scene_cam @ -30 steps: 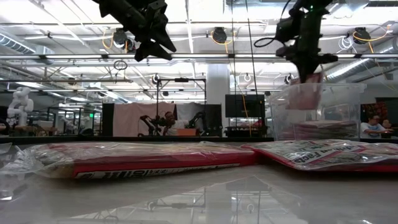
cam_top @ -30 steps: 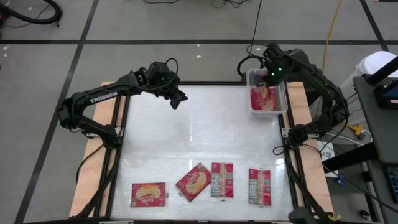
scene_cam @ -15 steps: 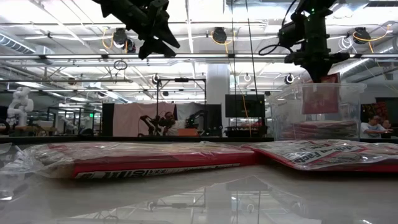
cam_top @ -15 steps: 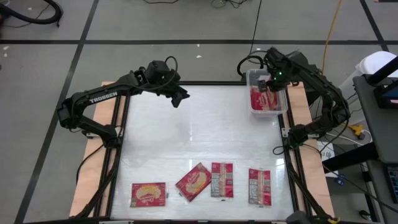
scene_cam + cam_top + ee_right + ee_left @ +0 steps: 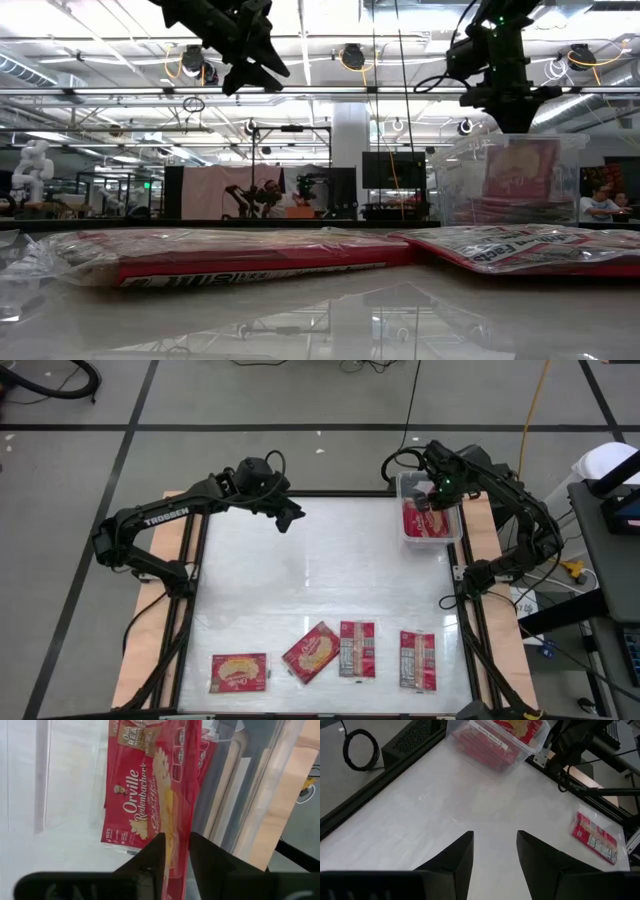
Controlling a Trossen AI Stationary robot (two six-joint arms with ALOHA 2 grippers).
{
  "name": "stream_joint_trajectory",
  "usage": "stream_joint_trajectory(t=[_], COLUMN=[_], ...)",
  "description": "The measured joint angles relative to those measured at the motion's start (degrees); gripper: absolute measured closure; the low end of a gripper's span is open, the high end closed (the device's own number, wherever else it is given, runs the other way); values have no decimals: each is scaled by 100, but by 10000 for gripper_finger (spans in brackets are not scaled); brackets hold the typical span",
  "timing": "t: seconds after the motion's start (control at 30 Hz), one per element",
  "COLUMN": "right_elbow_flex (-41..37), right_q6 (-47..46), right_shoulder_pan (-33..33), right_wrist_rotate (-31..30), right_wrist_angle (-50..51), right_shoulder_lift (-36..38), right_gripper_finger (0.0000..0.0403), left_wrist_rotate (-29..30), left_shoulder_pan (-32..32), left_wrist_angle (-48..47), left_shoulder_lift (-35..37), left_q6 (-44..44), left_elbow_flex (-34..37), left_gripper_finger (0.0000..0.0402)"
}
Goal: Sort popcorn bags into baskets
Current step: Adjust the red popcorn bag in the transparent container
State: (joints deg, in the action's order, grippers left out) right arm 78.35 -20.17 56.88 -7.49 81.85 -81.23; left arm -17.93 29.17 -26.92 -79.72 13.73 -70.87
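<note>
Clear, colourless plastic forms the small rectangular basket [image 5: 431,520] at the far right of the table, and its walls blur the stack of red popcorn packets [image 5: 520,208] lying inside. Over it hangs the right gripper [image 5: 437,498], fingers slightly parted; a red packet with a yellow popcorn picture [image 5: 159,800] stands tilted in the basket just past them, apparently released. The left gripper [image 5: 493,851] hovers open above bare table on the far left. Four more flat red packets [image 5: 317,650] lie along the near edge, their print too small to read.
</note>
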Motion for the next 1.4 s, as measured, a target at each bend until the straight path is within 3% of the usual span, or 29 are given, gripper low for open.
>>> stream_joint_trajectory(t=[0.27, 0.87, 1.2, 1.4], right_elbow_flex=[0, 578, -413, -1105], right_q6=[11, 484, 1393, 2616], right_shoulder_pan=[0, 0, -24, -121], right_wrist_rotate=[0, 151, 781, 1059], right_wrist_angle=[-11, -102, -1308, -2244], right_shoulder_lift=[0, 281, 127, 127], right_gripper_finger=[279, 277, 280, 334], left_wrist_rotate=[0, -4, -4, -7], left_shoulder_pan=[0, 0, 0, 0], left_wrist_angle=[0, 0, 9, -2], left_shoulder_lift=[0, 0, 0, 0], left_q6=[-11, -101, 40, 162], left_elbow_flex=[0, 0, 0, 0], left_gripper_finger=[250, 250, 250, 250])
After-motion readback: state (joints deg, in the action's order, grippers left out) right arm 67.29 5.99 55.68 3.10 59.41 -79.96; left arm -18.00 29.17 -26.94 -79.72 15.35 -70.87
